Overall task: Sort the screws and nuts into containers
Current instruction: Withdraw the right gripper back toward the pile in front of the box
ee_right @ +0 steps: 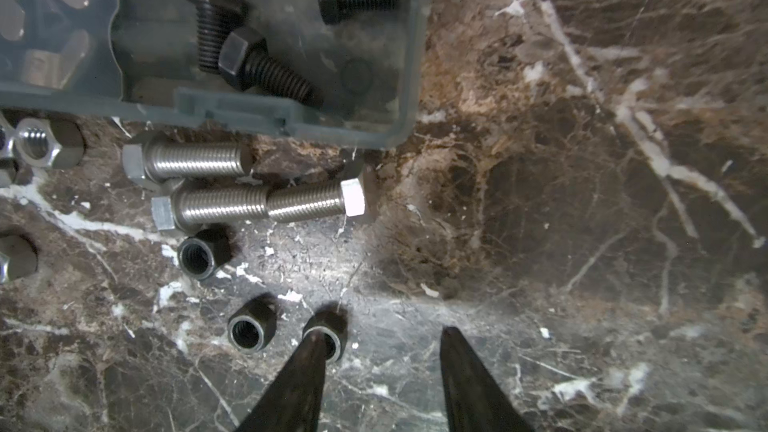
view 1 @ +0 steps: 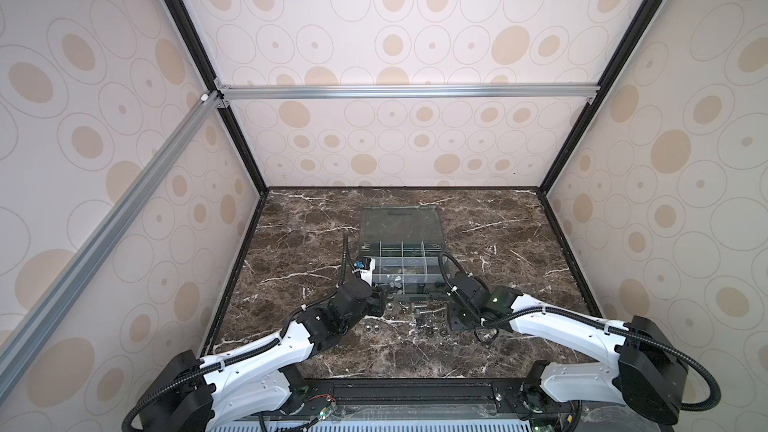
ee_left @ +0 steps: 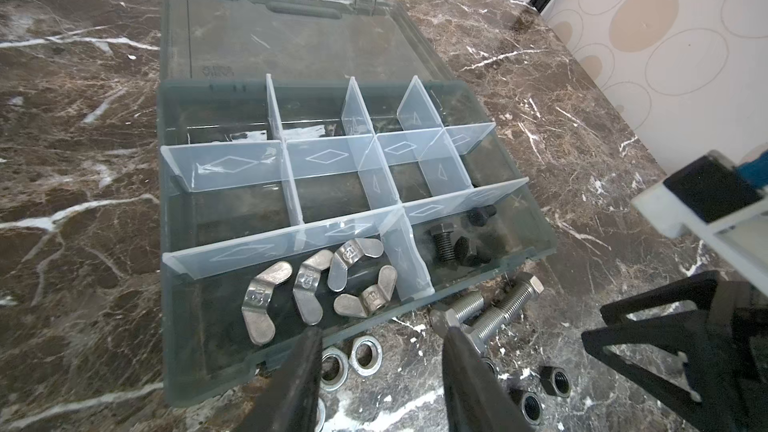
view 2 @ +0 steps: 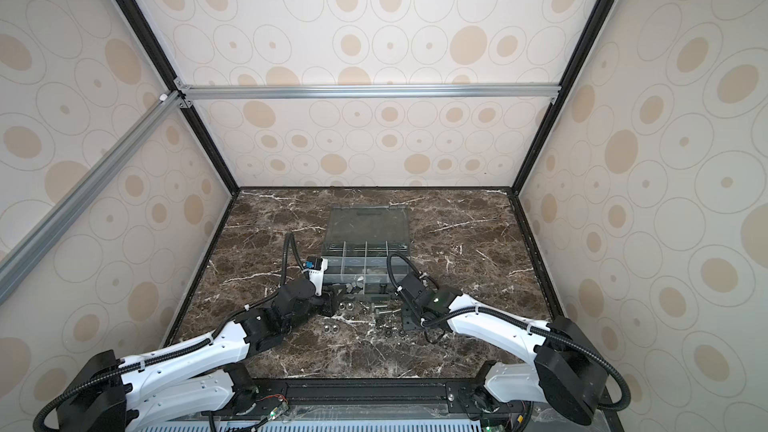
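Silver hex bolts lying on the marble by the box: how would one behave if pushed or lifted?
Likely to roll: the silver hex bolts lie on their sides on smooth marble, though hex heads should curb it. Probably stiff and heavy for their size, being solid-looking metal. Threaded shanks may grip better than the polished heads.

Circle-patterned wall panels (view 1: pixel 415 139) are standing around the brown marble tabletop (view 1: pixel 498 243); a silver rail (view 1: pixel 407 91) is crossing above it.
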Action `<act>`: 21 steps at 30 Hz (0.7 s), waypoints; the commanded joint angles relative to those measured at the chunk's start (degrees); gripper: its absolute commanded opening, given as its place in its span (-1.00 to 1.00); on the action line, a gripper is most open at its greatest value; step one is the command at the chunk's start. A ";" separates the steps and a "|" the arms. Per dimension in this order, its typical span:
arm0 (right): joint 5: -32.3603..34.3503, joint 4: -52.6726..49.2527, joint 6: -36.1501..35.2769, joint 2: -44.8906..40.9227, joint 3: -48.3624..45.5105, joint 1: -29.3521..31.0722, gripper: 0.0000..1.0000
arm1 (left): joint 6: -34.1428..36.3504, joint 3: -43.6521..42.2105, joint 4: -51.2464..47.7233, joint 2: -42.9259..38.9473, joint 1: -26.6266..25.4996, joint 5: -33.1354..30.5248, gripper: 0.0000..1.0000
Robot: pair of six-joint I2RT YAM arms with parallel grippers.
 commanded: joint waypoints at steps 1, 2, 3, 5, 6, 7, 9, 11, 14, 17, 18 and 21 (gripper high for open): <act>0.06 -0.34 1.86 1.26 0.70 1.12 -0.03 | -1.23 -0.41 0.71 -0.99 0.52 -0.11 -0.05; -0.03 -0.29 1.94 1.51 0.75 1.33 -0.03 | -1.31 -0.49 0.70 -1.08 0.53 -0.17 -0.04; -0.12 -0.07 2.04 1.88 0.81 1.58 -0.03 | -1.28 -0.59 0.68 -1.16 0.52 -0.26 -0.05; -0.49 0.27 2.22 2.52 1.04 2.11 -0.03 | -1.49 -0.81 0.88 -1.26 0.52 -0.37 -0.05; -0.60 0.38 2.30 2.88 1.17 2.35 -0.03 | -1.49 -0.90 0.94 -1.32 0.52 -0.37 -0.05; -0.52 0.42 2.35 3.28 1.25 2.64 -0.03 | -1.57 -0.94 1.00 -1.26 0.52 -0.37 -0.04; -0.60 0.61 2.57 4.06 1.61 3.23 -0.03 | -1.59 -0.94 0.98 -1.13 0.52 -0.37 -0.04; -0.60 0.81 2.74 4.86 1.93 3.61 -0.03 | -1.59 -0.94 1.00 -1.07 0.52 -0.29 -0.04; -0.73 1.14 2.92 6.03 2.47 4.29 -0.03 | -1.49 -1.01 0.89 -1.08 0.52 -0.28 -0.04; -0.74 1.15 3.12 7.04 2.93 5.07 -0.03 | -1.50 -1.03 0.87 -1.08 0.52 -0.46 -0.04; -0.76 1.16 3.24 7.36 2.98 5.18 -0.03 | -1.44 -1.03 0.89 -1.08 0.52 -0.50 -0.03; -0.94 1.00 3.53 7.82 3.04 5.71 -0.03 | -1.56 -1.03 0.97 -1.00 0.52 -0.46 -0.03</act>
